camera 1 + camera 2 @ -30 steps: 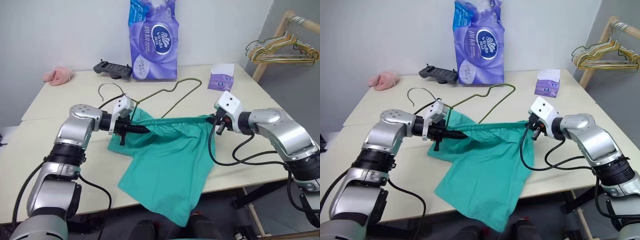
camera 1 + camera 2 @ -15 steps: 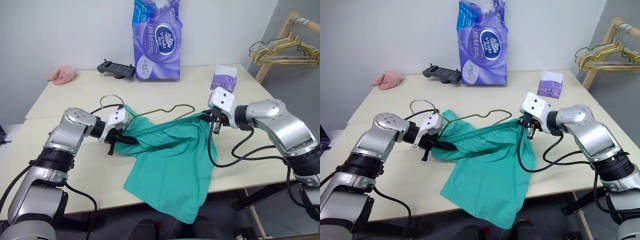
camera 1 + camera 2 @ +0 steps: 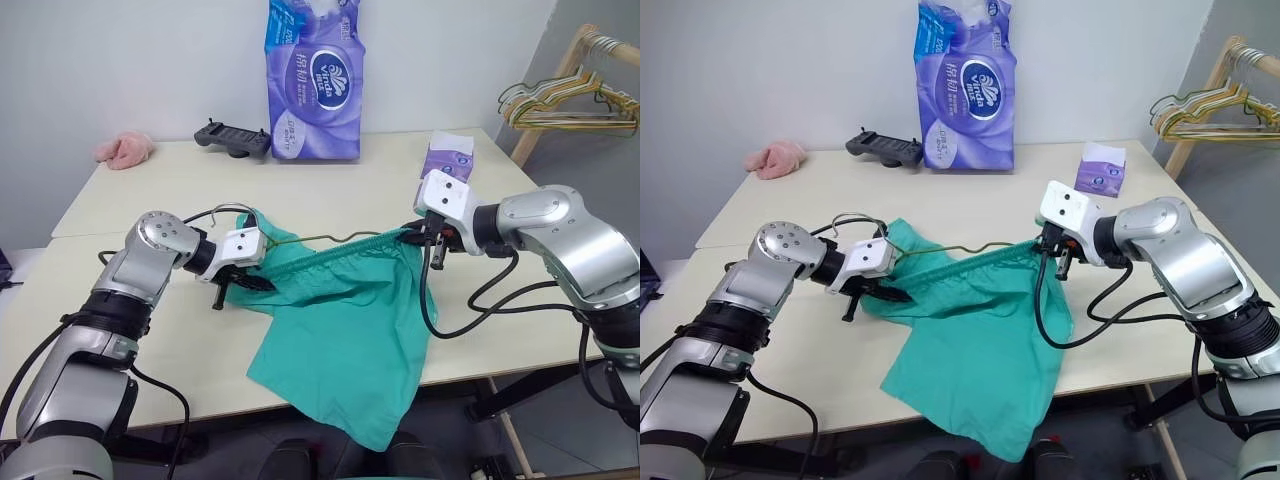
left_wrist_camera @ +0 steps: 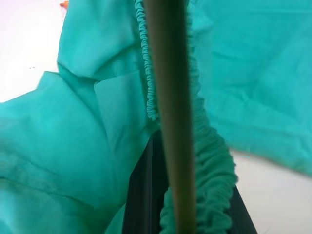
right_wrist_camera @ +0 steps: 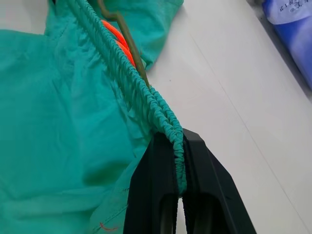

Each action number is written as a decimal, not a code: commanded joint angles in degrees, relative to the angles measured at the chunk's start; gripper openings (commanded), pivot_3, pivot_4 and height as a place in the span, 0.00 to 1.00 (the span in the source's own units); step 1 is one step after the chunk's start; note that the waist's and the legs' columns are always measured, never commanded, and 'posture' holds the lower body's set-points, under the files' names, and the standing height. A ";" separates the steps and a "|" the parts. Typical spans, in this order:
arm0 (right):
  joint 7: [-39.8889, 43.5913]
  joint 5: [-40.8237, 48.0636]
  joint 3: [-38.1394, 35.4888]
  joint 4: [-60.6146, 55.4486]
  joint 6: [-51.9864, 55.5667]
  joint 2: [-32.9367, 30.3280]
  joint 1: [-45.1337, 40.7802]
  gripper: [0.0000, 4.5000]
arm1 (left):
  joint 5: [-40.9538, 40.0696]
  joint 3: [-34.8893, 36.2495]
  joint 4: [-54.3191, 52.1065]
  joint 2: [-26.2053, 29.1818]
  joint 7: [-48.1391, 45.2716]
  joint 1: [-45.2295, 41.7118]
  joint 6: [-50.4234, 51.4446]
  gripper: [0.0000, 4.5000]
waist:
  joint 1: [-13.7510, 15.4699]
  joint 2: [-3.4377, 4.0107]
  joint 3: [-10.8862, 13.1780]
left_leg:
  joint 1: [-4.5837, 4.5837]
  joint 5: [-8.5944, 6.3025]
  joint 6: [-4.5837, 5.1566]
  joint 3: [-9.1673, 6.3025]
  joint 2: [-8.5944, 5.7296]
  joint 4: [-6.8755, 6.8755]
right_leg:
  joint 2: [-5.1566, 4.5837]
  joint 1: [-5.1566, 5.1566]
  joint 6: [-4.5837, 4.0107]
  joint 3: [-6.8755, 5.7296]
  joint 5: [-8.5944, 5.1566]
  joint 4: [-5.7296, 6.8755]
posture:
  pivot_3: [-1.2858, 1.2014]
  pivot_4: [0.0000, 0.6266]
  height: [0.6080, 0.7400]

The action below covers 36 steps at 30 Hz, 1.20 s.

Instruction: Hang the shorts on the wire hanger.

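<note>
The teal shorts [image 3: 345, 320] lie spread at the table's front, with one leg hanging over the edge. Their gathered waistband is stretched between both grippers. My left gripper [image 3: 252, 283] is shut on the waistband's left end, and my right gripper [image 3: 412, 238] is shut on the right end [image 5: 176, 161]. The wire hanger [image 3: 318, 238] lies just behind the waistband, with its hook [image 3: 853, 218] over my left wrist. Its olive wire [image 4: 170, 122] runs close along my left fingers [image 4: 141, 195]. An orange tag [image 5: 117, 41] shows inside the waistband.
At the back of the table [image 3: 150, 190] stand a purple tissue pack [image 3: 313, 80], a black controller [image 3: 232, 137], a pink cloth [image 3: 124, 149] and a small purple box [image 3: 447, 157]. A wooden rack with pale hangers [image 3: 565, 100] stands at the right.
My left gripper sank and turned, and the hanger tipped down from above the table to lie along the waistband. The right gripper rose slightly and drew in. Both grips held.
</note>
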 commanded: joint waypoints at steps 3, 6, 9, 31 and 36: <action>0.38 0.05 -2.94 -0.98 4.23 -0.70 -5.07 0.00 | 9.81 -2.85 7.06 2.95 5.39 -2.73 -8.20 0.00 | 0.02 0.00 0.00 | 0.00 0.00 0.00 -0.02 0.01 0.00 | -0.01 -0.01 -0.01 0.00 0.00 0.01 | 0.54 0.02 1.00; 0.71 1.26 -2.08 -2.11 6.09 0.71 -6.57 0.00 | 10.35 -1.98 11.24 -0.55 10.87 -6.12 -10.14 0.00 | 0.02 0.00 -0.01 | -0.01 0.00 0.00 -0.03 0.01 0.01 | -0.06 -0.01 -0.01 -0.02 0.01 0.01 | 0.53 0.03 1.00; -0.77 1.46 -0.01 -3.01 7.55 4.54 -7.65 0.00 | 11.17 -1.34 15.71 -4.81 17.80 -9.68 -11.76 0.00 | 0.02 -0.01 -0.02 | 0.00 0.00 0.00 -0.02 0.00 0.03 | -0.12 0.00 0.01 -0.02 0.01 0.01 | 0.53 0.03 1.00; -5.75 -14.31 7.10 12.34 -7.00 19.50 -13.26 0.18 | 10.23 2.19 16.24 -10.33 20.50 -11.87 -11.69 0.00 | -0.26 -0.04 -0.04 | -0.05 0.00 -0.01 -0.08 -0.05 0.04 | -0.27 -0.08 -0.02 -0.08 0.03 0.16 | 0.54 0.06 1.00; -3.94 -14.19 5.96 9.80 -5.67 18.74 -14.12 0.54 | 10.22 2.22 15.44 -9.89 20.31 -11.40 -11.36 0.00 | -0.24 -0.04 -0.04 | -0.05 0.00 -0.01 -0.09 -0.05 0.04 | -0.27 -0.08 -0.02 -0.09 0.03 0.16 | 0.54 0.07 1.00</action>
